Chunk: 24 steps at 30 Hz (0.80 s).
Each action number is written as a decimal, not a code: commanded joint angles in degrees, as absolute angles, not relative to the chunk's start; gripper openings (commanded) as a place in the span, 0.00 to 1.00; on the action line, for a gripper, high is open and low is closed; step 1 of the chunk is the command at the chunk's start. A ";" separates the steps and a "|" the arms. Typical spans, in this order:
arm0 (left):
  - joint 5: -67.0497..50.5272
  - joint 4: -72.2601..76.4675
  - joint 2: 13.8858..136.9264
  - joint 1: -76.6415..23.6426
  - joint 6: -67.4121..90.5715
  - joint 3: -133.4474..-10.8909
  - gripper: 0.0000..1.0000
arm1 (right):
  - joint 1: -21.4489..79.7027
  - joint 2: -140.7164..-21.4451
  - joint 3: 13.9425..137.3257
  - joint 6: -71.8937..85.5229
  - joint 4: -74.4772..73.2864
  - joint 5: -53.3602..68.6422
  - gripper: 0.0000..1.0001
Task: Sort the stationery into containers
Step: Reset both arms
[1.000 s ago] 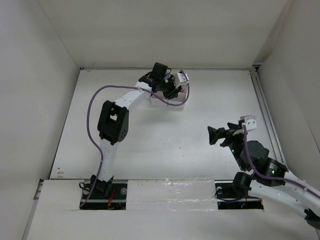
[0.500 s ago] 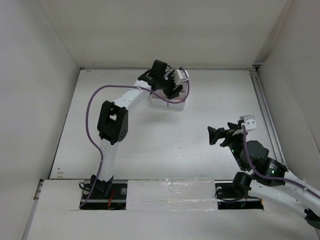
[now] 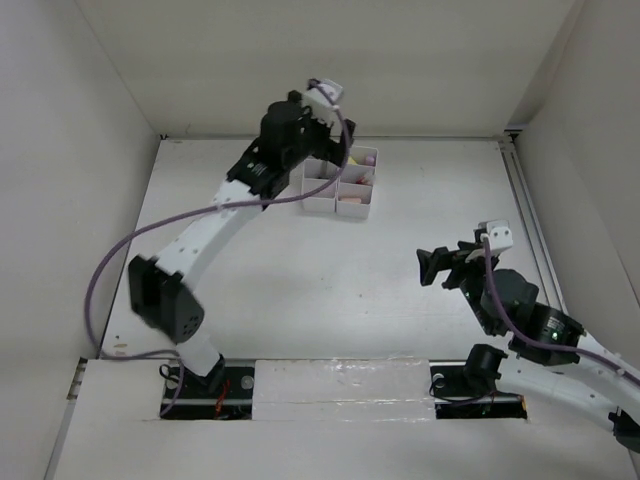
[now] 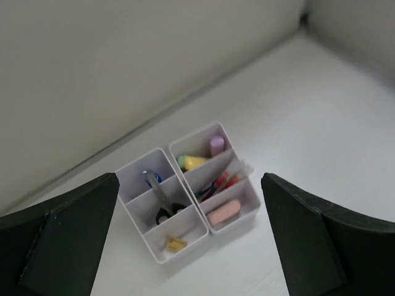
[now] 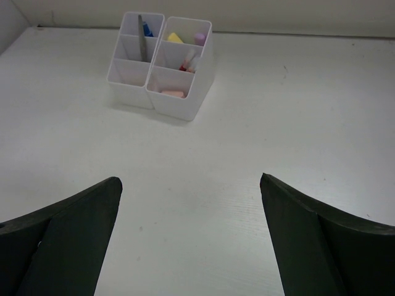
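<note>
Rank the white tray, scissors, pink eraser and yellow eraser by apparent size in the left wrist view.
Largest to smallest:
1. white tray
2. scissors, going by the part that shows
3. pink eraser
4. yellow eraser

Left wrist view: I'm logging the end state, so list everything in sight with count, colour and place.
table: one, white, under everything
organizer: one, white, six compartments showing, near the back wall
blue-capped marker: one, left back compartment
scissors: one, black handles, left middle compartment
yellow eraser: one, left front compartment
yellow highlighter: one, right back compartment
purple highlighter: one, same compartment
pens: red and black, count unclear, right middle compartment
pink eraser: one, right front compartment
left gripper: one, black, open, empty, above the organizer
</note>
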<state>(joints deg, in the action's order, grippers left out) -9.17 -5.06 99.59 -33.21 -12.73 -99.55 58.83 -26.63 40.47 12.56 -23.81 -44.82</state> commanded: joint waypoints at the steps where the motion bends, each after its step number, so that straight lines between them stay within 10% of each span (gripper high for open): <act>1: 9.91 4.02 84.67 -32.52 11.71 -85.43 1.00 | 58.62 -28.73 48.76 14.77 -29.17 -44.65 1.00; 11: 25.14 -1.90 41.95 -33.13 32.60 -45.91 1.00 | 58.62 -31.03 58.17 12.48 -36.64 -36.04 1.00; 24: 28.04 -27.16 19.34 -33.13 36.30 -46.85 1.00 | 58.62 -25.49 64.86 12.48 -46.40 -38.75 1.00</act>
